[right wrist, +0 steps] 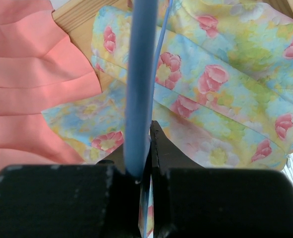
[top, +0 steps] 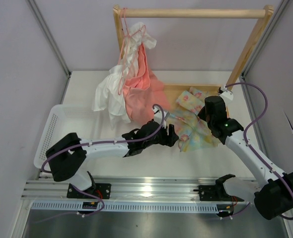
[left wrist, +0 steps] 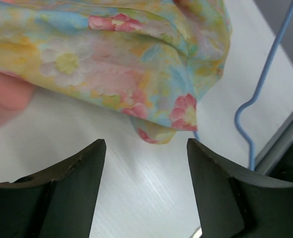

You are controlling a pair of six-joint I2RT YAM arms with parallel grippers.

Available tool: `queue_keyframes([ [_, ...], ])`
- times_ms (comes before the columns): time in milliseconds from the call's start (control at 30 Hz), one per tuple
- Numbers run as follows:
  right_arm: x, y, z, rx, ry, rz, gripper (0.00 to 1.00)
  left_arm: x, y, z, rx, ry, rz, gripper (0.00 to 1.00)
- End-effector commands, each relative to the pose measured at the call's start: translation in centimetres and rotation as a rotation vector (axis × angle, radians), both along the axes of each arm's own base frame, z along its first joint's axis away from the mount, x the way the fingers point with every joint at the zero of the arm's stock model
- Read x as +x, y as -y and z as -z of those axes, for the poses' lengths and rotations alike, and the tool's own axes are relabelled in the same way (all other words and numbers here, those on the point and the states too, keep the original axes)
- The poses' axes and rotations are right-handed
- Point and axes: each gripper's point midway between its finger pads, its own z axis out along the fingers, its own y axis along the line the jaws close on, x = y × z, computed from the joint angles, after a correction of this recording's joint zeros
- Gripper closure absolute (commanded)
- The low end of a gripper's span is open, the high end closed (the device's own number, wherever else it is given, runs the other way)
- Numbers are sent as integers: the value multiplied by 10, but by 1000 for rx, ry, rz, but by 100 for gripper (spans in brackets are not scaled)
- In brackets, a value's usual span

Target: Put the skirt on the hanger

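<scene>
Nearest in the left wrist view, the left gripper is seen released, its 2 dark curved fingers spread with only bare white table between them. Just ahead of them lies the hem of the skirt, a thin, soft cloth printed in pale yellow, light blue and pink flowers, folded into loose creases. It hangs above the table between the 2 arms, with its far edge lapping the wooden base of the rack.

The hanger, a slim light-blue wire with a kinked bend, is seen beside the hem. In the right wrist view it is clamped in the right gripper, whose jaws are closed tight on the wire. Whether any of the wire has been threaded inside the skirt cannot be told.

Several faults are judged possible from here. The smooth round wire could twist or slide in the clamp if it is loaded sideways. Only 1 layer of the hem could be pinched, so that the opening would not be spread. The limp cloth could also slip off the sloped shoulder.

Farther back, a plain salmon-pink garment and a white garment are hung from a pink hanger. Their hanging folds could be snagged by the wire.
</scene>
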Motion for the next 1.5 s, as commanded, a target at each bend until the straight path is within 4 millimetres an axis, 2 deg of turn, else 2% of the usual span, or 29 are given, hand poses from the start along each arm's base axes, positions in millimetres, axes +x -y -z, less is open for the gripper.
queue_keyframes([
  [0,0,4,-15,-3,57,14,100,-5,17,-14,-163,-88,-33,27],
  [33,0,5,-15,-4,59,14,100,-2,18,-17,-202,-104,-60,27],
  [200,0,4,-18,0,65,12,100,3,25,-3,-222,-177,-123,27],
  [267,1,3,-19,7,68,10,100,6,28,-4,-262,-195,-149,27],
  [300,1,3,-19,8,69,11,100,6,30,4,-257,-212,-157,27],
  [400,2,2,-20,14,69,9,100,7,36,11,-303,-256,-179,25],
  [533,2,0,-19,17,68,5,100,10,40,8,-366,-260,-219,26],
  [700,2,1,-18,14,67,8,100,14,44,9,-396,-271,-238,32],
  [767,2,1,-17,15,65,11,100,17,48,10,-406,-272,-240,36],
  [833,2,1,-18,17,68,12,100,15,52,14,-403,-290,-231,45],
  [867,2,1,-18,17,69,11,100,16,55,17,-403,-296,-229,53],
  [1033,4,1,-20,16,75,13,100,11,61,20,-408,-320,-216,76],
  [1067,4,1,-21,16,76,12,100,10,61,21,-407,-319,-215,85],
  [1133,5,1,-20,15,75,12,100,9,59,15,-410,-307,-207,97],
  [1167,5,2,-20,11,76,17,100,9,58,10,-415,-296,-204,100],
  [1333,6,5,-19,-2,78,29,100,-6,52,-17,-395,-214,-128,100],
  [1467,9,8,-18,-22,80,41,100,-24,39,-19,-365,-198,-78,100],
])
